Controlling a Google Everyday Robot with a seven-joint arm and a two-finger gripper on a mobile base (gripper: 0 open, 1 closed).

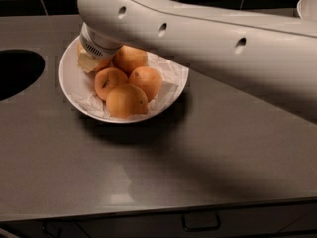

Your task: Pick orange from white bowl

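Note:
The white bowl (72,86), lined with crumpled white paper, sits on the grey counter at left of centre. Several oranges lie in it: one at the back (130,58), two in the middle (110,82) (147,82), and a paler yellow-orange one at the front (127,101). Another orange (103,64) at the back left is mostly hidden under my gripper. My gripper (90,62) is down inside the bowl's back left part, against that hidden orange. The thick white arm (198,38) crosses from the right above the bowl.
A dark round opening (17,73) is cut in the counter at far left. Part of a white dish (308,6) shows at the top right corner. A drawer handle (200,224) sits below the counter's front edge.

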